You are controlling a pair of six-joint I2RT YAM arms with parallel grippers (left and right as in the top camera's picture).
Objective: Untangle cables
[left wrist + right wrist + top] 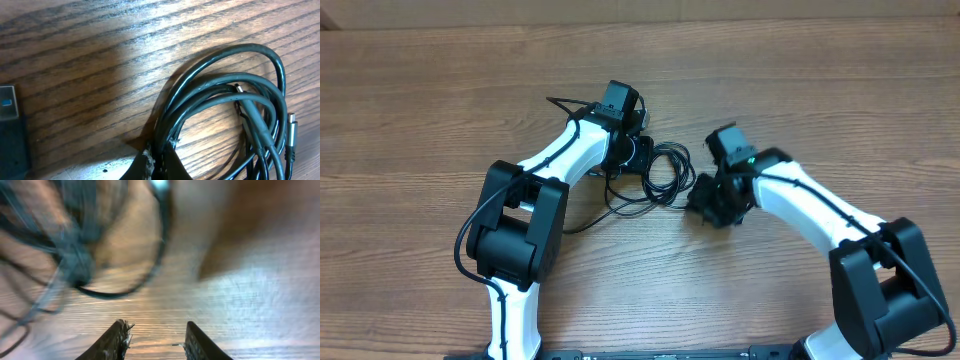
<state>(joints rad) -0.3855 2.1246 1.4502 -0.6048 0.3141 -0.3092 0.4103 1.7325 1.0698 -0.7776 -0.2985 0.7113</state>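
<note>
The cables (658, 175) are thin black cords lying in tangled loops on the wooden table (420, 120) between the two arms. In the left wrist view the loops (220, 100) curve up from the jaws, with a silver-tipped plug (291, 131) at the right. My left gripper (160, 152) is shut on a few strands of the cables. My right gripper (156, 330) stands open over bare wood, with nothing between its fingers. The blurred loops (75, 255) lie ahead of it to the left, apart from the fingertips.
A dark block with a blue mark (10, 125) sits at the left edge of the left wrist view. One thin cord (565, 103) runs off behind the left arm.
</note>
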